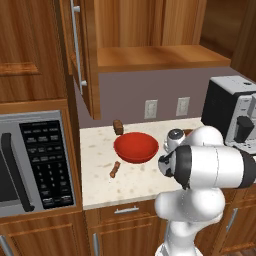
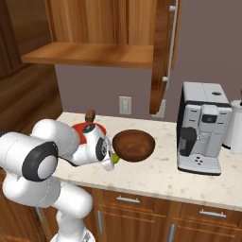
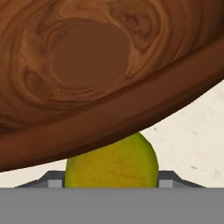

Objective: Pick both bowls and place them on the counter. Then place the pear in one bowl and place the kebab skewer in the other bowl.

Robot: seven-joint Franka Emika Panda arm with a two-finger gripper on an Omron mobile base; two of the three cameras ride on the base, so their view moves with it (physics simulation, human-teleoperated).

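Both bowls sit on the counter [image 2: 189,182]. The tool [image 2: 115,158] grips the pear [image 3: 112,162] at the near rim of the brown bowl [image 2: 134,144]. Kebab skewer [image 1: 114,170] lies near the red bowl [image 1: 136,147].

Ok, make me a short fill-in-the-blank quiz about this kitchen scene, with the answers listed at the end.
1. The small yellow-green pear sits between the claw fingers, right beside the rim of the dark ____ wood-like bowl.
2. The thin reddish-brown kebab skewer lies on the speckled beige ____, in front of the glossy red bowl.
3. The inside of the red bowl is ____.

Missing words: brown; counter; empty
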